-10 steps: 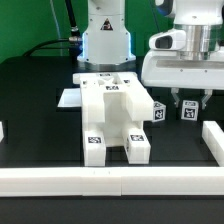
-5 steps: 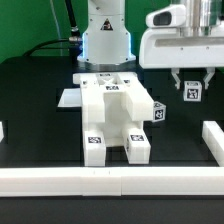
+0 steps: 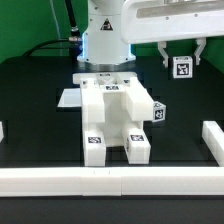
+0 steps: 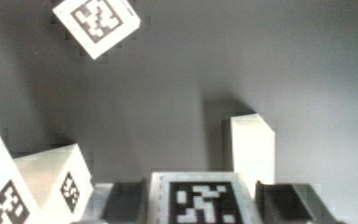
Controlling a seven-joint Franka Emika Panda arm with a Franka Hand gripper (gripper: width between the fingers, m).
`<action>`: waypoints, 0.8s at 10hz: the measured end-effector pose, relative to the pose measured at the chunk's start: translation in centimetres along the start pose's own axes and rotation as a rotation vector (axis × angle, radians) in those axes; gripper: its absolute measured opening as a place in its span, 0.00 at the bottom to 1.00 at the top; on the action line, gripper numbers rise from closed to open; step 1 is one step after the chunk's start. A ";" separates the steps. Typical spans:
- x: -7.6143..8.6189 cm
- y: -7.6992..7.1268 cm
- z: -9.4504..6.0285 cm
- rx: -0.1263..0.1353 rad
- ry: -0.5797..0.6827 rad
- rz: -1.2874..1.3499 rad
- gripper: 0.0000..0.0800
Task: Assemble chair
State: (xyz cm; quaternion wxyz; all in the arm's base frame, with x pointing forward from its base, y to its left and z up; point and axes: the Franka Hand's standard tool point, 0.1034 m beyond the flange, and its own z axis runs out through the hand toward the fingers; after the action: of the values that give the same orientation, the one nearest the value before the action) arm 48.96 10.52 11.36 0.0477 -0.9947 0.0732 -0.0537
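The partly built chair (image 3: 113, 115) is a glossy white block with tagged legs, standing mid-table. A small tagged part (image 3: 160, 112) sits against its side, on the exterior view's right. My gripper (image 3: 182, 60) is high above the table, to the right of the chair, and is shut on a small white tagged block (image 3: 183, 69). In the wrist view that block (image 4: 202, 198) fills the gap between the dark fingers (image 4: 123, 197). The chair's tagged corner (image 4: 34, 185) shows beside it, well below.
A long white border rail (image 3: 110, 181) runs along the front, with a short one (image 3: 212, 140) at the right. The flat marker board (image 3: 68, 97) lies left of the chair. In the wrist view a white bar (image 4: 250, 145) and a tagged white piece (image 4: 96, 22) lie on the black table.
My gripper has risen from table level with the small tagged block and shifted slightly left. The chair and the small part beside it have not moved.
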 end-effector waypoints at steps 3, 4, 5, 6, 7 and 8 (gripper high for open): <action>0.0 0.1 0.0 -0.001 -0.003 -0.002 0.36; 0.9 0.4 -0.4 0.001 0.003 -0.010 0.36; 2.0 0.8 -1.1 0.004 0.010 -0.019 0.36; 3.4 1.6 -2.0 0.007 0.013 -0.052 0.36; 4.7 2.4 -2.9 0.012 -0.001 -0.055 0.36; 5.3 2.4 -3.4 0.012 -0.011 -0.058 0.36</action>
State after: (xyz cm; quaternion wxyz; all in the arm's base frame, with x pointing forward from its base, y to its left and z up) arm 53.47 7.02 15.00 0.0524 -0.9964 0.0440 -0.0500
